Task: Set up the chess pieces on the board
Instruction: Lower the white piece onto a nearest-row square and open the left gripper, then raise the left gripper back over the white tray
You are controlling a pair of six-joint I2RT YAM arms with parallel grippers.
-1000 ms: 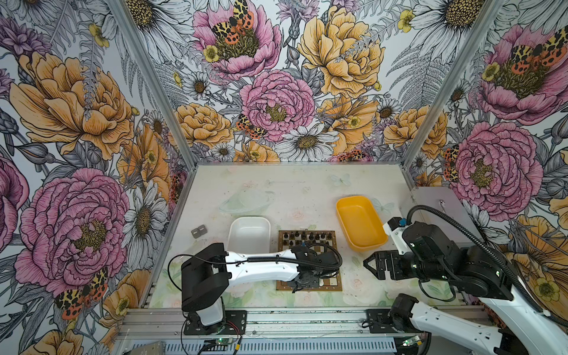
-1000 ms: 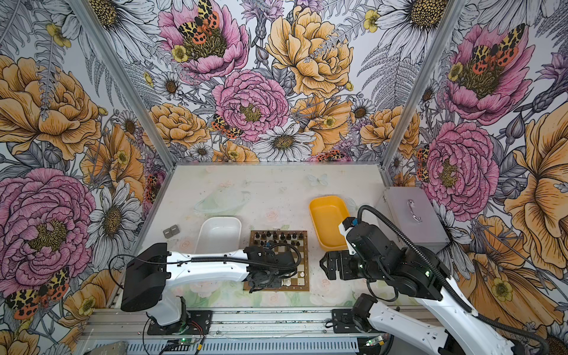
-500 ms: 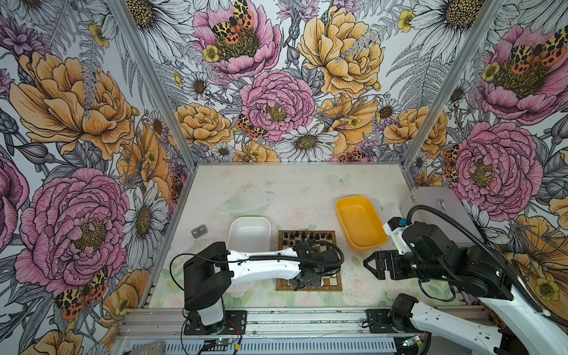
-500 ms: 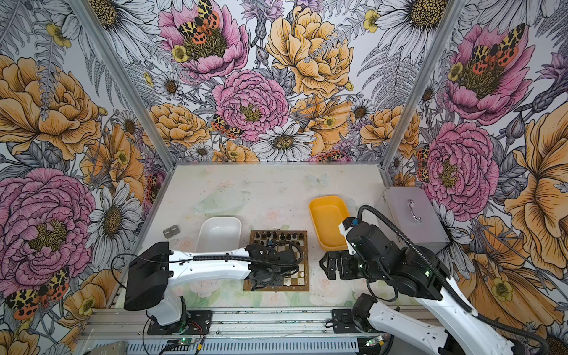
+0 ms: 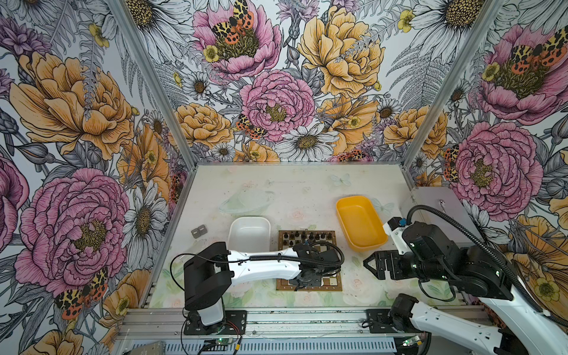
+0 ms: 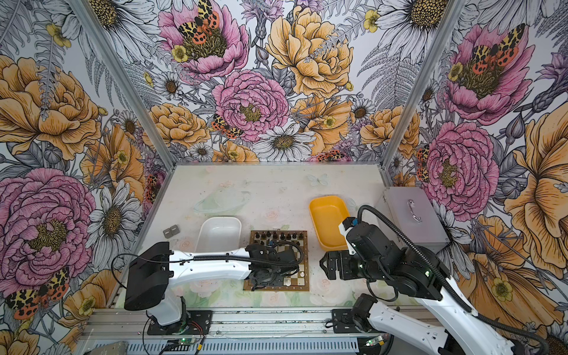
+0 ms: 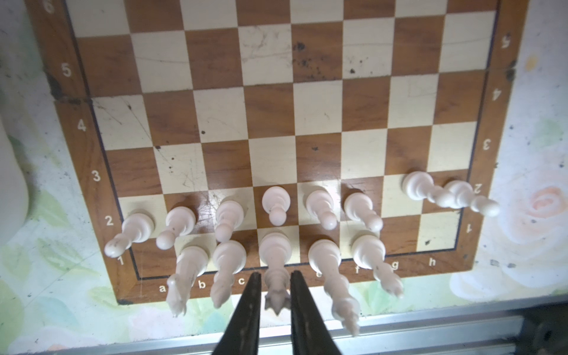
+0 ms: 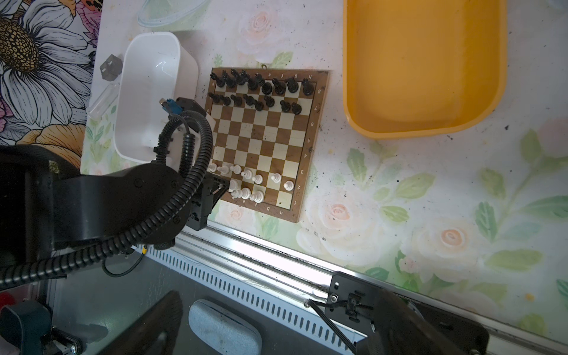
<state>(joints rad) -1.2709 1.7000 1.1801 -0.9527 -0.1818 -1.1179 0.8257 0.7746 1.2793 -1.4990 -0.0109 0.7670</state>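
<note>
place: robot lab test cell | signs: floral-papered booth walls (image 5: 276, 92); aluminium mounting rail (image 5: 307, 316); corrugated cable (image 8: 201, 167)

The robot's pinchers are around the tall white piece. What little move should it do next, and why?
Probably open the left gripper wider and lift straight up. The queen already stands on its square on the board, and close neighbours could be knocked by any sideways move.
</note>
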